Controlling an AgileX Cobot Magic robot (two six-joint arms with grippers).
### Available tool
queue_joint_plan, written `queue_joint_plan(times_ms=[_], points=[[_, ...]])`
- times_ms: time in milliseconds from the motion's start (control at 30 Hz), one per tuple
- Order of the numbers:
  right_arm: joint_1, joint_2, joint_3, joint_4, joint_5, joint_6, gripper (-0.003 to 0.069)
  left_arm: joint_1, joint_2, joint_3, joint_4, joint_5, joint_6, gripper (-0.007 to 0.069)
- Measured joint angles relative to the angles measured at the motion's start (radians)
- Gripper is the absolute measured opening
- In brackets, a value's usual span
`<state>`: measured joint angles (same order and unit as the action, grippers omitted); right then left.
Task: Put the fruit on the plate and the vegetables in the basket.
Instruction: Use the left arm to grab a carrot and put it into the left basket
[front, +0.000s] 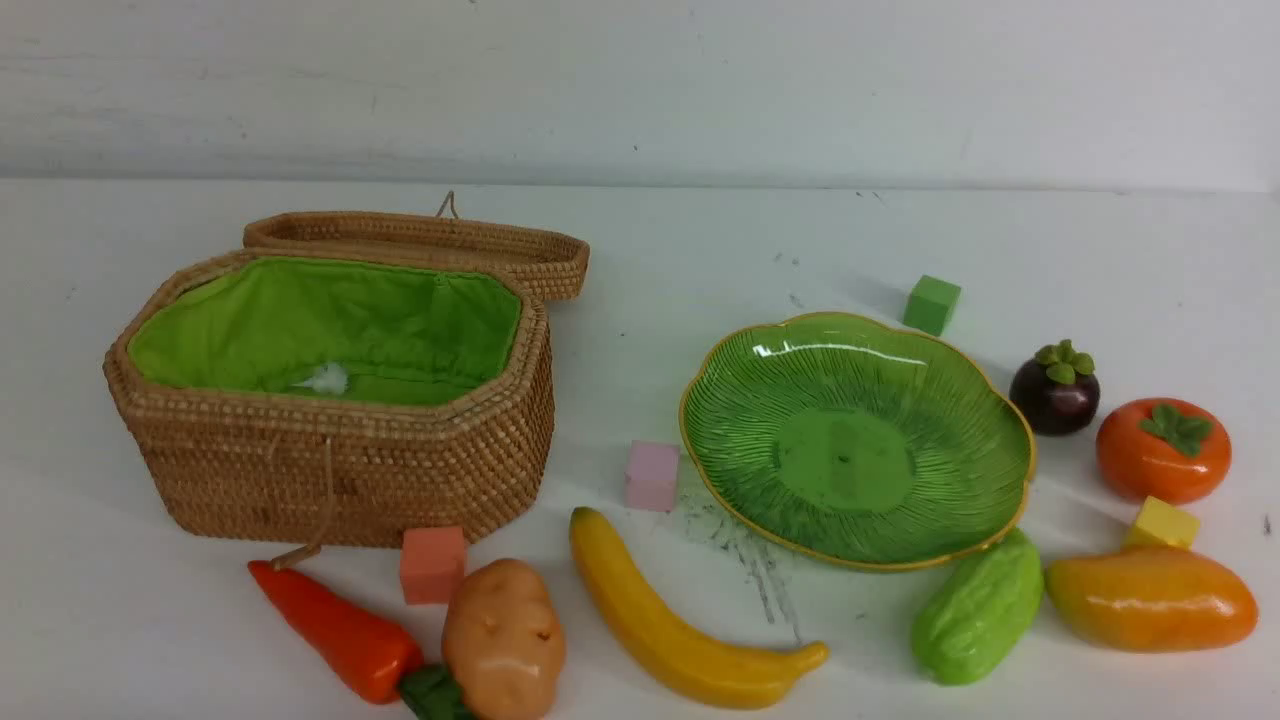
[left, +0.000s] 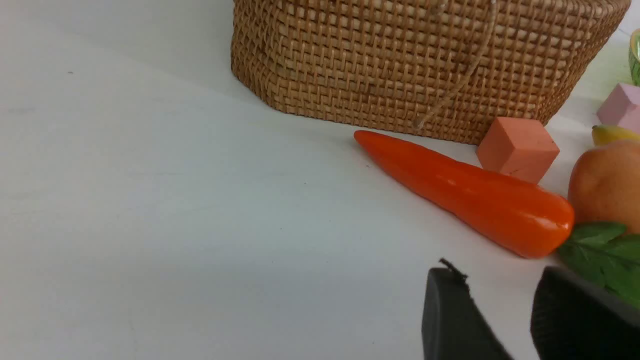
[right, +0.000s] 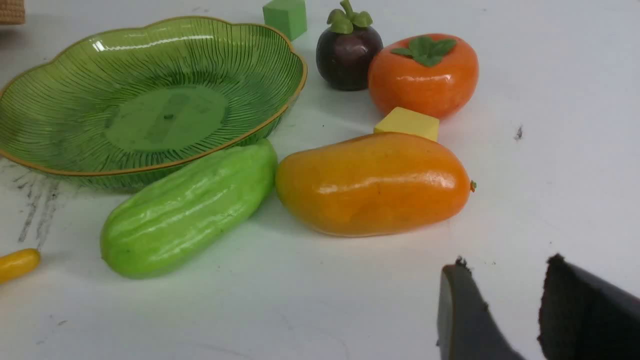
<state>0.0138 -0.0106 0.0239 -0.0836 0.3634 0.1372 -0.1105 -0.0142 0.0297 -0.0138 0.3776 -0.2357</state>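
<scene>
The wicker basket stands open at the left and its green lining holds only a small white object. The green plate at the right is bare. In front of the basket lie the red-orange pepper and the potato, with the banana beside them. The green gourd and the mango lie before the plate; the persimmon and the mangosteen sit to its right. My left gripper hovers open near the pepper's stem end. Near the mango, my right gripper is open too. Neither gripper shows in the front view.
Foam cubes are scattered about: green behind the plate, pink between basket and plate, salmon against the basket front, yellow between persimmon and mango. The basket lid lies back behind it. A wall closes the far side.
</scene>
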Motion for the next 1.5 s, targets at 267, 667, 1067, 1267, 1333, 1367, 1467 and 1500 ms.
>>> queue_joint_plan(times_ms=[267, 667, 1067, 1267, 1333, 1367, 1467, 1500], points=[[0.000, 0.000, 0.000, 0.001, 0.000, 0.000, 0.0240, 0.000, 0.000, 0.000, 0.000, 0.000, 0.000, 0.0239], [0.000, 0.000, 0.000, 0.000, 0.000, 0.000, 0.0240, 0.000, 0.000, 0.000, 0.000, 0.000, 0.000, 0.0239], [0.000, 0.000, 0.000, 0.000, 0.000, 0.000, 0.0240, 0.000, 0.000, 0.000, -0.172, -0.210, -0.005, 0.0239], [0.000, 0.000, 0.000, 0.000, 0.000, 0.000, 0.0240, 0.000, 0.000, 0.000, -0.436, -0.276, -0.046, 0.0239], [0.000, 0.000, 0.000, 0.000, 0.000, 0.000, 0.0240, 0.000, 0.000, 0.000, -0.537, -0.314, -0.050, 0.0239], [0.000, 0.000, 0.000, 0.000, 0.000, 0.000, 0.0240, 0.000, 0.000, 0.000, -0.561, -0.331, -0.050, 0.0239], [0.000, 0.000, 0.000, 0.000, 0.000, 0.000, 0.0240, 0.000, 0.000, 0.000, -0.620, -0.391, -0.053, 0.0239], [0.000, 0.000, 0.000, -0.001, 0.000, 0.000, 0.0240, 0.000, 0.000, 0.000, -0.639, -0.403, -0.056, 0.0239]])
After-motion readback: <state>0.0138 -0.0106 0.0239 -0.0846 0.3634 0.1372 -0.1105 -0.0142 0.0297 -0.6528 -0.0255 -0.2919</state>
